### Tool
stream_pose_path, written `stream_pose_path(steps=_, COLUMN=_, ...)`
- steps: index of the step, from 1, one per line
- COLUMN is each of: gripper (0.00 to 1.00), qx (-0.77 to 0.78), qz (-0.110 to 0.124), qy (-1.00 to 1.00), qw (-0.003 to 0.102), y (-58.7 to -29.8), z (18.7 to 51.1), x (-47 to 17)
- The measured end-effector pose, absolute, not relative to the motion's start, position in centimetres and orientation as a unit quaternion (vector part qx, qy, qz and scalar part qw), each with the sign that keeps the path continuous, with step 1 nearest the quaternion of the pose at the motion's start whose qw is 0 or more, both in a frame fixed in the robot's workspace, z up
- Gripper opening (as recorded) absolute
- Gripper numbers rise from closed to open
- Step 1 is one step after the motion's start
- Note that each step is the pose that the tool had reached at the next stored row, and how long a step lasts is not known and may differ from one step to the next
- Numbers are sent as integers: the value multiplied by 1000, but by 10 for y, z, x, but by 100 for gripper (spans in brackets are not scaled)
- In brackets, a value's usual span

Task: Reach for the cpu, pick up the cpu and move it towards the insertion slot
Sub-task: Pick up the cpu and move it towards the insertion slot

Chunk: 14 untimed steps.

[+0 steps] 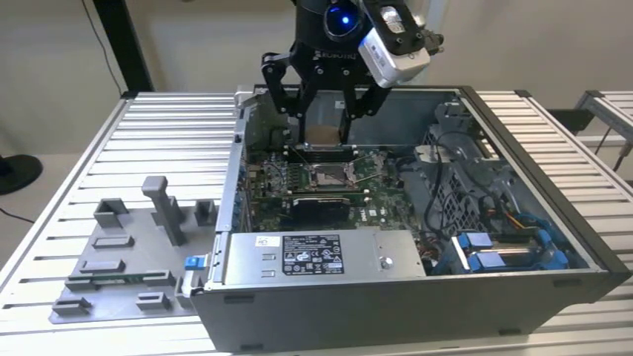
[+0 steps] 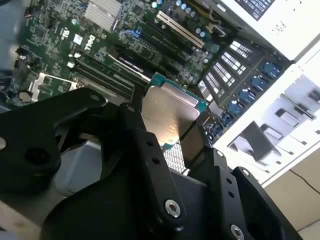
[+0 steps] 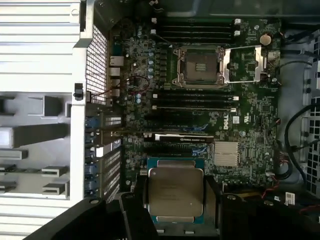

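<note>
The cpu (image 3: 175,191) is held off the board, clamped between the black jaws of the gripper (image 1: 324,135), its pale silver face seen squarely in the first wrist view and at a tilt in the second wrist view (image 2: 170,114), where a teal-green edge is shown around the metal lid. In the exterior view the chip (image 1: 322,134) is seen as a small tan square gripped from both sides, hanging above the open computer case (image 1: 554,222), over the far part of the motherboard (image 1: 296,178). The insertion slot (image 1: 330,175) is seen just below and a little nearer the camera than the chip, its silver frame lifted open around a dark centre; in the first wrist view the socket (image 3: 200,66) is well apart from the held chip, with rows of memory slots (image 3: 195,100) and a finned heatsink (image 3: 226,153) lying between them. The case is carried on a ribbed metal counter (image 1: 79,170), and a grey fixture plate (image 1: 129,259) with grey plastic blocks is set beside the case on the exterior view's left.
</note>
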<state>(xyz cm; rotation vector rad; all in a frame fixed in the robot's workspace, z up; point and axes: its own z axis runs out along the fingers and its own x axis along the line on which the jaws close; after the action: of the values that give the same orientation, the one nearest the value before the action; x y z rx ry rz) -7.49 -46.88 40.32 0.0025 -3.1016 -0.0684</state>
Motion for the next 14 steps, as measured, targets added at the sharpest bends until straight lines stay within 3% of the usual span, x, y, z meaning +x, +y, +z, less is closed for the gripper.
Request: stream_pose_path(steps=14, gripper=0, qx=1, qz=-22, qy=-1000, qw=20, y=-469, z=403, x=-30)
